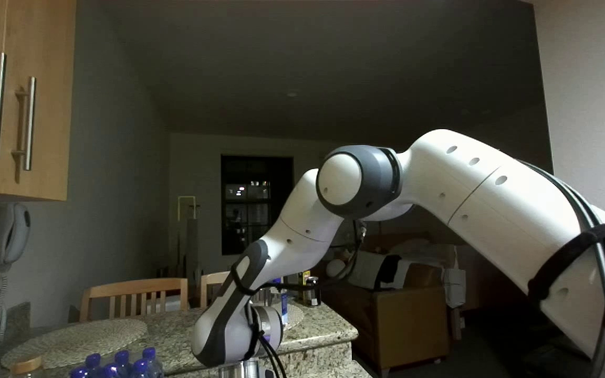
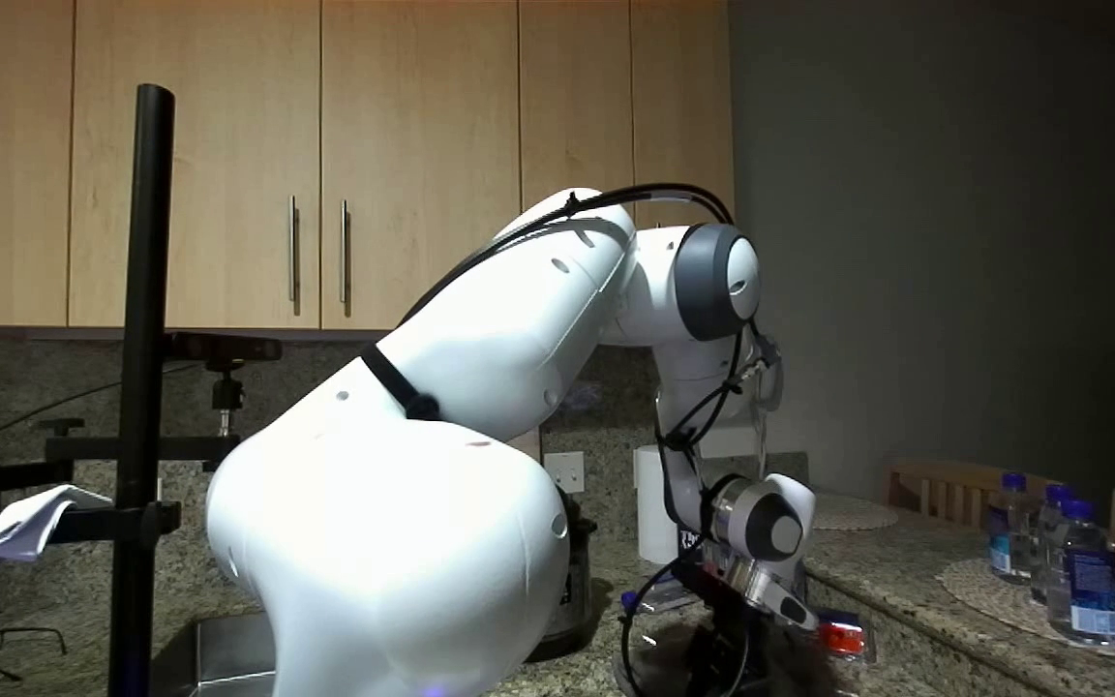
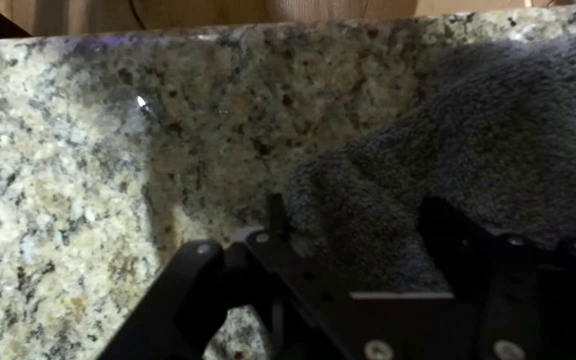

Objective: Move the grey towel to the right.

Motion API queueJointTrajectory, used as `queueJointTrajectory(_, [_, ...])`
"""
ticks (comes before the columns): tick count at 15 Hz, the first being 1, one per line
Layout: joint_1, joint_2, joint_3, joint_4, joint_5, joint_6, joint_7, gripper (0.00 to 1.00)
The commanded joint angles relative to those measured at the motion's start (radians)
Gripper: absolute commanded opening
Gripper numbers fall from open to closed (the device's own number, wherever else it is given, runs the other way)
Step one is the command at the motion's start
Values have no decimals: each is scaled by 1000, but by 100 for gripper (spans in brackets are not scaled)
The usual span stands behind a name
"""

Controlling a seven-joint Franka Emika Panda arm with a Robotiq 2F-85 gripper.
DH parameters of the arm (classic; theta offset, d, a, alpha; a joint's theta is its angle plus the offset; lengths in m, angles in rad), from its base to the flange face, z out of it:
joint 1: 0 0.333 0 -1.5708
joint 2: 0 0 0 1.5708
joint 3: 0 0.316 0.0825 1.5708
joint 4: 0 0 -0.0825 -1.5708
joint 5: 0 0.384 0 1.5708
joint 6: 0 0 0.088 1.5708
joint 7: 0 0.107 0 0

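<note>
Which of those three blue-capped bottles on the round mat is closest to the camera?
The rightmost bottle in an exterior view: it looks largest and partly covers the middle bottle.

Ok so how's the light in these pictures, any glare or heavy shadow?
Wrist view: the counter is shadowed beside the towel, with a small glint, and the end effector is mostly black; in an exterior view, the robot arm washes out to white low down; in an exterior view, the far wall is dim and the window dark apart from bright spots.
</note>
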Motion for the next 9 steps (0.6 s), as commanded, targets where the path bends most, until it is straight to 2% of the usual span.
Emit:
queueJointTrajectory(1, [-24,1,27,-16,66,43,-59,40])
queueJointTrajectory(5, [-20,-7,32,-27,92,72,-59,13])
queueJointTrajectory(7, [-22,-5,36,-15,90,43,-63,9])
queueJointTrajectory(9, [-22,-4,40,2,81,3,-66,9])
